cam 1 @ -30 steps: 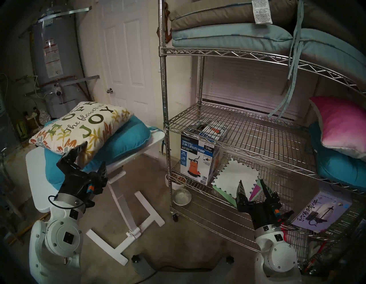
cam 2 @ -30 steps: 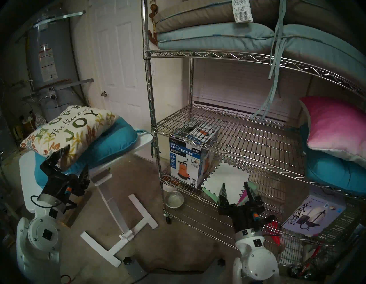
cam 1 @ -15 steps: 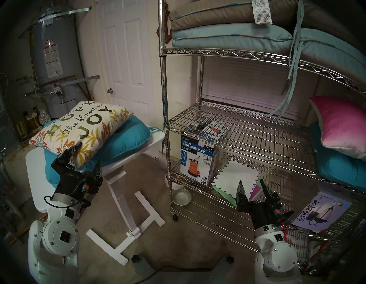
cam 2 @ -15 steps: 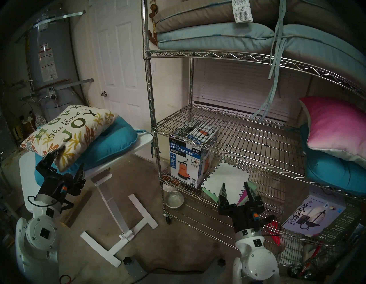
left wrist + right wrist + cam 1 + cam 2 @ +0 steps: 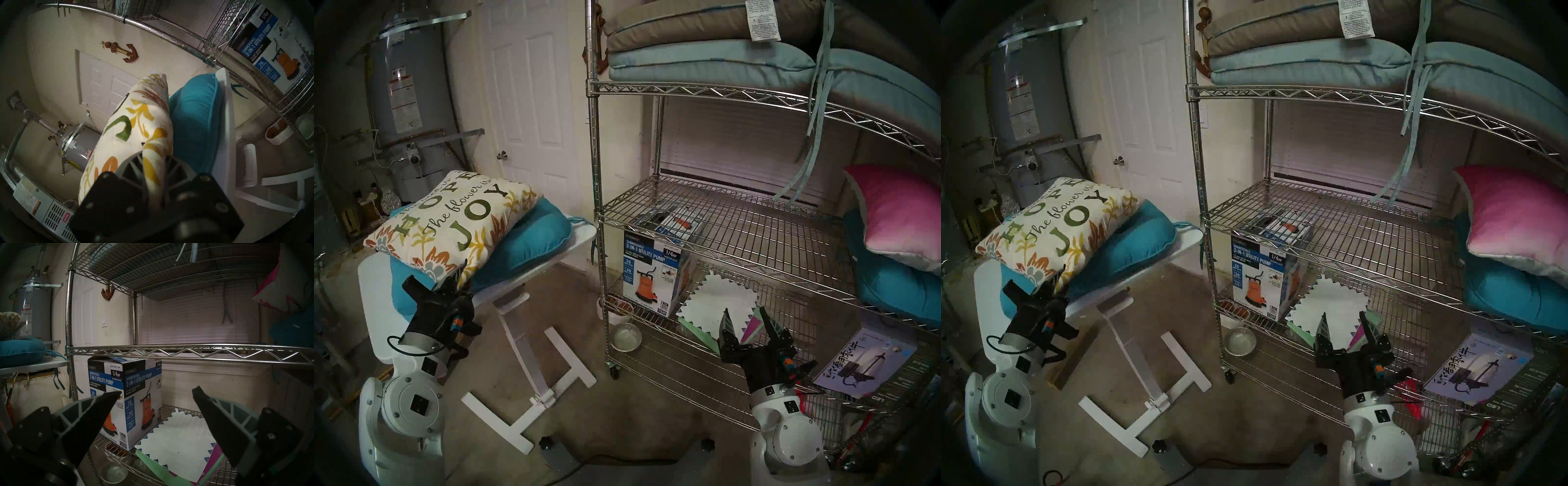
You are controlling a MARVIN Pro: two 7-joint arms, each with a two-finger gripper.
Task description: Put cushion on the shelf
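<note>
the cushion lies tilted on top of a teal seat cushion, and that one sits on the small white table to the left of the shelf. its printed face is up, with "hope" and "joy" readable from your head view. it is not on the shelf.

your left gripper is at the cushion's near lower corner. in the left wrist view the gripper has its two fingers pressed in on a fold of the cream fabric, one on each side, pinching that corner between them. the rest of the cushion runs away from the gripper toward the door, edge-on, with the teal seat cushion just beside it and touching it along its length. whether the corner is lifted off the teal seat cushion you cannot tell.

your right gripper hangs in front of the shelf's lower tiers, well apart from the cushion. in the right wrist view its fingers are spread wide with nothing between them, a utility pump box on the wire tier beyond. the middle tier has bare wire at its left; a pink pillow lies at its right end.
</note>
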